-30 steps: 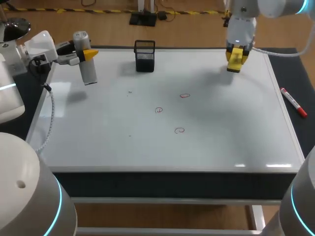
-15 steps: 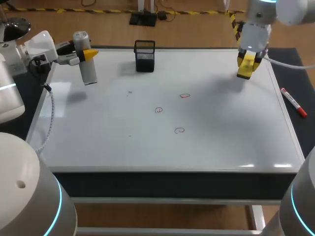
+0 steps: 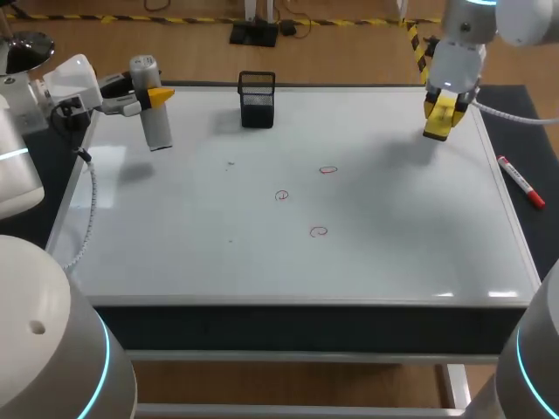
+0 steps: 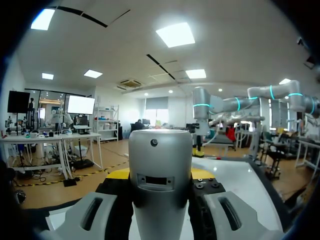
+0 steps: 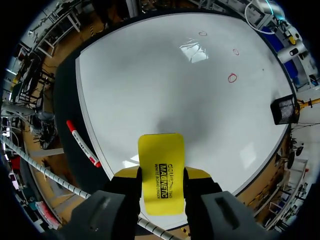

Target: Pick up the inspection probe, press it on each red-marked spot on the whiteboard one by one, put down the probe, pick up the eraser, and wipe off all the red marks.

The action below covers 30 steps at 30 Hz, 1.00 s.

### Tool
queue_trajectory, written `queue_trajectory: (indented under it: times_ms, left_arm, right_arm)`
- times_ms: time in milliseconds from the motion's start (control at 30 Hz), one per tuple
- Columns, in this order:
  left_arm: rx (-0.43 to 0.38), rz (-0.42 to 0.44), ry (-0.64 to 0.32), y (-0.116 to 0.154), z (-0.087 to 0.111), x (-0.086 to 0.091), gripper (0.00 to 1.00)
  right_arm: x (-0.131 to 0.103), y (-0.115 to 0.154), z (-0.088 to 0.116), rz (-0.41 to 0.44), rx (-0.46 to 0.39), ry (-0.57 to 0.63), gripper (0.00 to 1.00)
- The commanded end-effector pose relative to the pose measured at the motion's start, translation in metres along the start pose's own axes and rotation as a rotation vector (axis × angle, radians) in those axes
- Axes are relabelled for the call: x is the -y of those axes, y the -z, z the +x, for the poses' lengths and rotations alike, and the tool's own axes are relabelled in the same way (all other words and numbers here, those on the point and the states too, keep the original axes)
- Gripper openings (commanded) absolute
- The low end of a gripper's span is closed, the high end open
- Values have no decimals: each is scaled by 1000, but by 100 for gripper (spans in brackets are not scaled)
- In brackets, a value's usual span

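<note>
Head view shows the left gripper [image 3: 155, 92] above the far left corner of the whiteboard [image 3: 192, 244]. Its fingers are pressed on the grey probe [image 3: 156, 122], which hangs nearly upright. The right gripper [image 3: 441, 109] is above the far right part of the board and pinches the yellow eraser [image 5: 161, 155] from two sides. Three red marks [image 3: 319, 231] lie near the middle, well apart from both tools. A black mesh cup [image 3: 257, 99] stands at the far edge. A red marker [image 3: 521, 182] lies beside the board's right edge.
</note>
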<state>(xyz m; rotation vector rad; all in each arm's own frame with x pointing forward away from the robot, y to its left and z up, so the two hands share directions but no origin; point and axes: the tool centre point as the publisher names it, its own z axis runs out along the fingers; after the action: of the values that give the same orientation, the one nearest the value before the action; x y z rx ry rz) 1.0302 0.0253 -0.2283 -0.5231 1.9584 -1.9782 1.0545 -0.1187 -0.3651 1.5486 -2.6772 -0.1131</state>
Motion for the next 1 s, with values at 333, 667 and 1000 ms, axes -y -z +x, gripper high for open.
queue_trajectory:
  times_ms: [333,667,1000]
  left_arm:
    - [-111,32,-4,-38,40,-11,0]
    - [-267,41,-28,-97,99,-10,0]
    - [-371,58,-28,-141,137,-6,0]
  right_arm:
    - [1,1,0,0,-3,2,0]
    - [1,1,0,0,-3,2,0]
    - [1,1,0,0,-3,2,0]
